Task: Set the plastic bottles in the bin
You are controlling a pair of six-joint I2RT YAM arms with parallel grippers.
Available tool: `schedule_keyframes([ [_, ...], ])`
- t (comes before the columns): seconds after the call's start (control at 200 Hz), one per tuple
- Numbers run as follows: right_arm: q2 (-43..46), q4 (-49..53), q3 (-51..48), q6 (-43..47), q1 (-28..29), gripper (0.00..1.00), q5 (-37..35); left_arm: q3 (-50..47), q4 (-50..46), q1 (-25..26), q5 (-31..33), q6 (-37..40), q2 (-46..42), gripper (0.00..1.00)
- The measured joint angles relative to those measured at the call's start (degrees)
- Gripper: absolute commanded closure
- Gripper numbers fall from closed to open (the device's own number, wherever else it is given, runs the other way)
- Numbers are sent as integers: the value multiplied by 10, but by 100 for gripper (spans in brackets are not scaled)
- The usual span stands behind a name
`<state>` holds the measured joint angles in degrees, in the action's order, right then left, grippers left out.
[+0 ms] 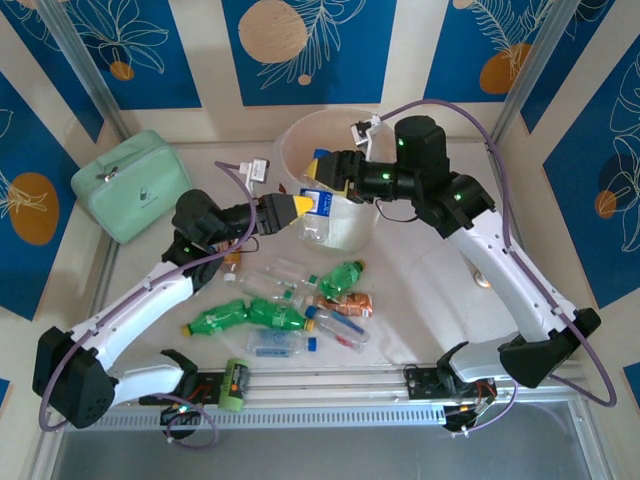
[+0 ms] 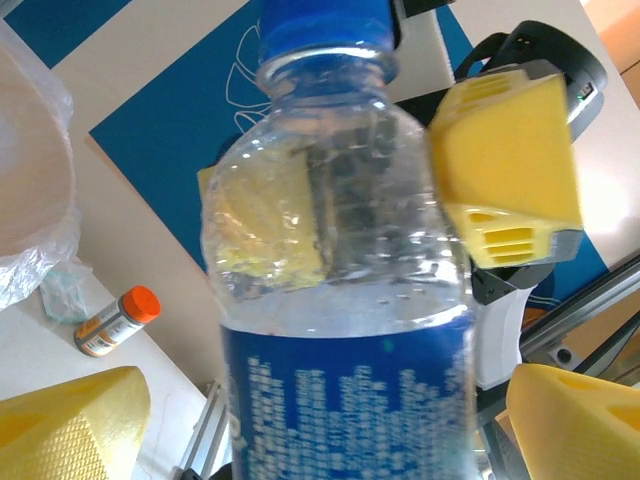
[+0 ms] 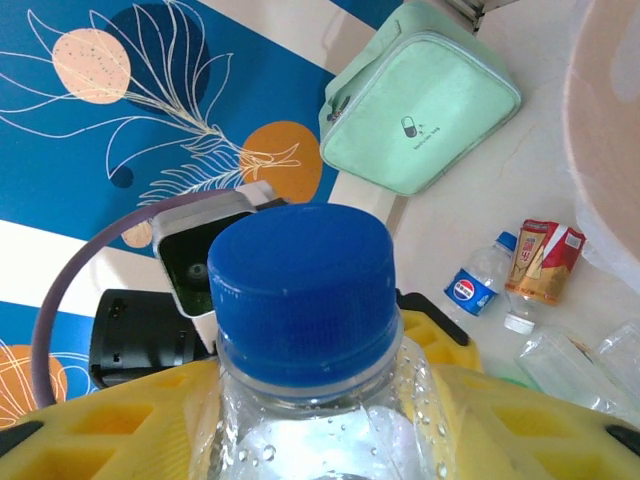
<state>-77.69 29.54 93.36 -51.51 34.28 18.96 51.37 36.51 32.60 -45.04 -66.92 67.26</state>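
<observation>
My right gripper (image 1: 328,178) is shut on a clear bottle with a blue label (image 1: 318,203) and blue cap (image 3: 300,285), its yellow fingers (image 3: 80,430) pressing both sides just below the neck. The bottle hangs at the near-left side of the pale bin (image 1: 355,225). My left gripper (image 1: 300,205) is open. Its yellow fingers (image 2: 70,420) stand wide on either side of the same bottle (image 2: 345,400) without touching it. More plastic bottles lie on the table in front: green ones (image 1: 345,277) (image 1: 220,318), clear ones (image 1: 270,345), and one with a brown-orange label (image 1: 345,303).
A mint-green zip case (image 1: 132,183) lies at the far left. A green and orange cylinder (image 1: 233,383) rests by the near rail. A small orange-capped container (image 2: 118,320) lies on the table. Patterned walls enclose the table on three sides.
</observation>
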Motion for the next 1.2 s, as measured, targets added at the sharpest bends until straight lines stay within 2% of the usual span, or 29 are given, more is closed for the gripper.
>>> schedule_keyframes([
  [0.305,-17,-4,10,0,9,44,2,0,15,4,-13,-8,7,16],
  [0.485,-21,-5,11,0,12,44,1,0,31,6,-15,-18,16,24],
  [0.63,-24,-9,11,0,15,43,1,0,41,6,-15,-21,17,26],
  [1.03,-24,-4,22,-2,13,33,-7,0,46,6,-12,-19,21,40],
  [1.2,-24,1,32,0,8,23,-14,0,37,6,-3,-10,21,55],
])
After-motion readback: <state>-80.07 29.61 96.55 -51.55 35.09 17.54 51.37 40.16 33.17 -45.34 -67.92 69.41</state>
